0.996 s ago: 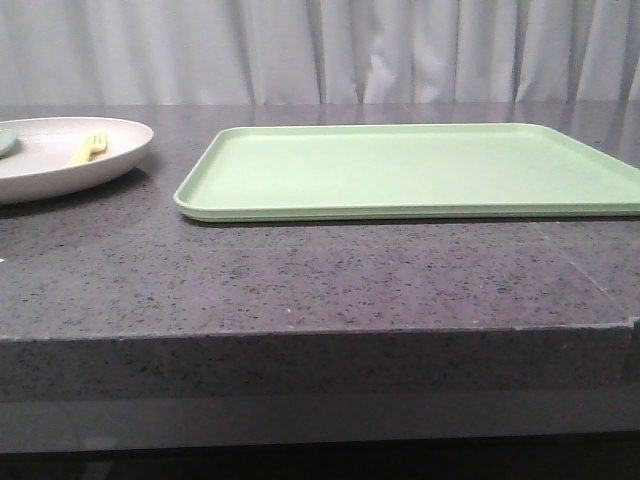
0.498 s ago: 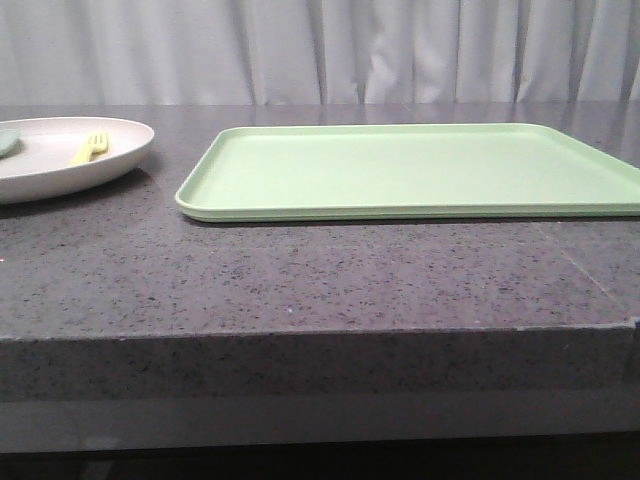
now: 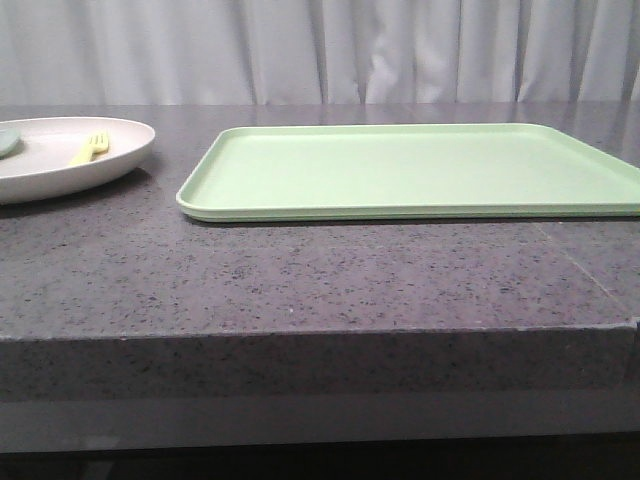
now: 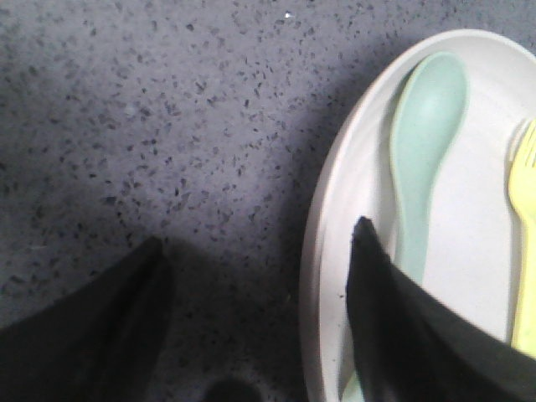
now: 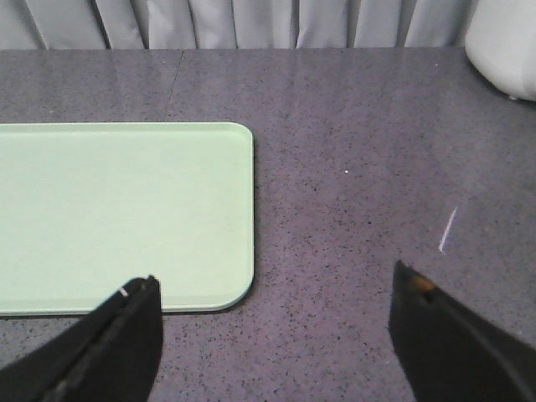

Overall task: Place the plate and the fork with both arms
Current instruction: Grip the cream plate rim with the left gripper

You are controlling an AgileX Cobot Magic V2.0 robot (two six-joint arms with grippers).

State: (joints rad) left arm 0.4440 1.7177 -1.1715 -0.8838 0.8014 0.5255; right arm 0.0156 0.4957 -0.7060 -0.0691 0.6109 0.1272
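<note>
- Left jaws [image 4: 255, 322] are spread wide and empty, straddling the plate [image 4: 322, 251] rim: one finger inside over the dish, the other outside over the counter [image 4: 151, 126].
- Fork [image 4: 526, 251] lies in the plate past the inner finger, with the spoon [image 4: 423, 159] between them.
- I'd pinch the rim only and keep the plate level so nothing slides.
- Right jaws [image 5: 272, 331] hang wide open and empty, the tray [image 5: 117, 213] corner just ahead, toward one finger; that's my drop zone, I reckon.

Round matte plate [image 3: 60, 165]: off-white, you see.
Small plastic fork [image 3: 90, 148]: pale yellow.
Flat rectangular tray [image 3: 410, 170]: light green.
Stone table [image 3: 300, 280]: speckled grey.
</note>
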